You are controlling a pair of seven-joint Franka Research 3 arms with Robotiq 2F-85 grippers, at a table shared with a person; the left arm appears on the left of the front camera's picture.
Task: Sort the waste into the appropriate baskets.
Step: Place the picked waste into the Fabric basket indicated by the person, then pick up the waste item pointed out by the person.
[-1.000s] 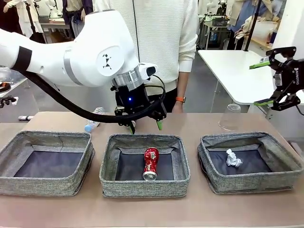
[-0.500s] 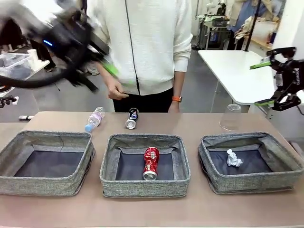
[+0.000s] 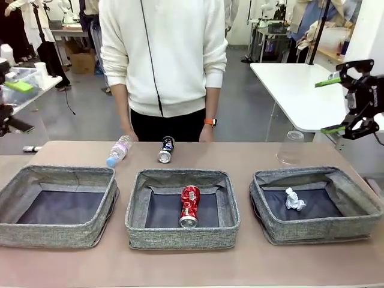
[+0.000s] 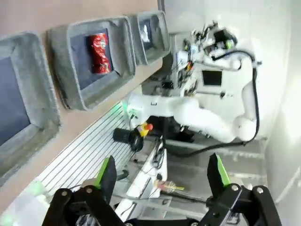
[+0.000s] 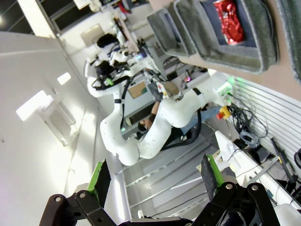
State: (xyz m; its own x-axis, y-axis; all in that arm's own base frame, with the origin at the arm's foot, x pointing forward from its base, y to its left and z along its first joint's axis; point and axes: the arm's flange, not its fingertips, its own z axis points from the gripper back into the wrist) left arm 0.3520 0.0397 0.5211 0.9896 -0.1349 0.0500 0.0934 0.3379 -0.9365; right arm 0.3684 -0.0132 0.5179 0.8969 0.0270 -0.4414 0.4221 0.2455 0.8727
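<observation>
- The left claw (image 3: 17, 105) hangs at the far left edge of the front view, raised above the desk (image 3: 180, 267) and well apart from the waste. Its jaws stand wide apart with nothing between them.
- From its own wrist camera, the left claw (image 4: 162, 176) shows 2 green pads (image 4: 107, 175) spread wide, with only background between.
- The right claw (image 3: 331, 105) is held high at the right edge, jaws apart and empty. Its wrist camera shows the right claw (image 5: 155, 179) likewise spread.
- 3 grey baskets sit in a row near the front of the desk: the left basket (image 3: 54, 235), the middle basket (image 3: 180, 238) and the right basket (image 3: 318, 232).
- The red can (image 3: 190, 206) lies on its side in the middle basket.
- The paper ball (image 3: 294, 200) rests in the right basket.
- The left basket holds nothing.
- The bottle (image 3: 119, 150) lies on the desk behind the left basket.
- The dark can (image 3: 166, 149) lies on its side just behind the middle basket.
- The clear cup (image 3: 292, 147) stands upside down behind the right basket.
- A person (image 3: 165, 60) in a white sweater stands at the far side, arms down by the desk edge.
</observation>
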